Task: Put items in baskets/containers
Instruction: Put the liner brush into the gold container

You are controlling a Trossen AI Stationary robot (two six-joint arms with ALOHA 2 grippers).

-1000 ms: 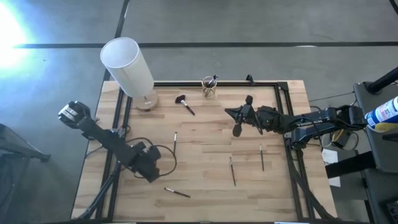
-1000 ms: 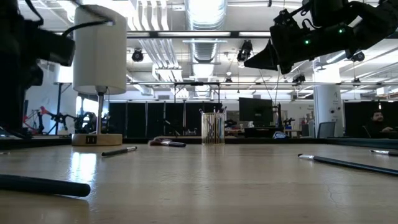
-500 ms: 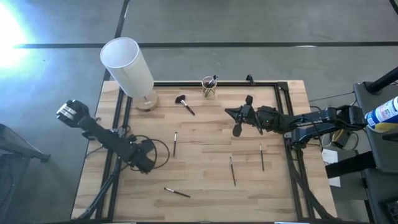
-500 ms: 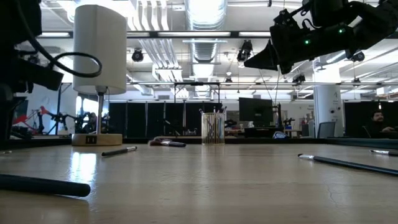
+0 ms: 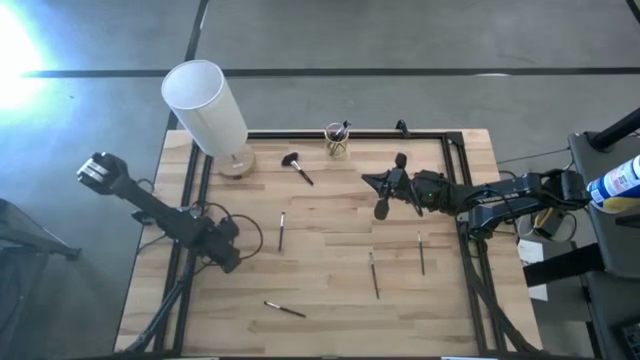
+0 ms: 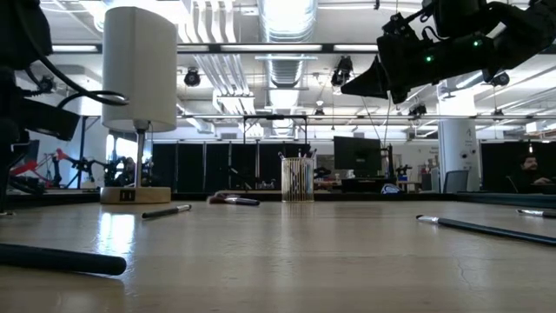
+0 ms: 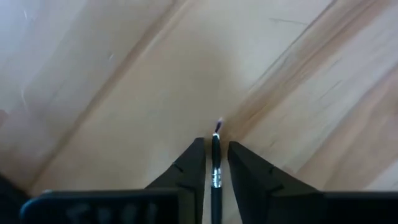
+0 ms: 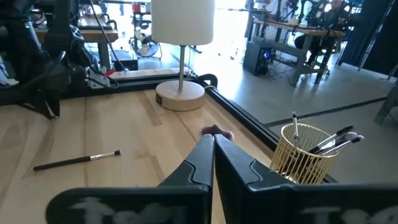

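Left claw around brush

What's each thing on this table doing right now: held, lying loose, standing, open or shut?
Left gripper: closing on a thin brush, over bare wood.
Right gripper: shut, empty, raised above the table.
Gold cup: upright, brushes inside.
Bushy brush: lying loose.
Loose brushes: lying flat.
White lamp: standing.
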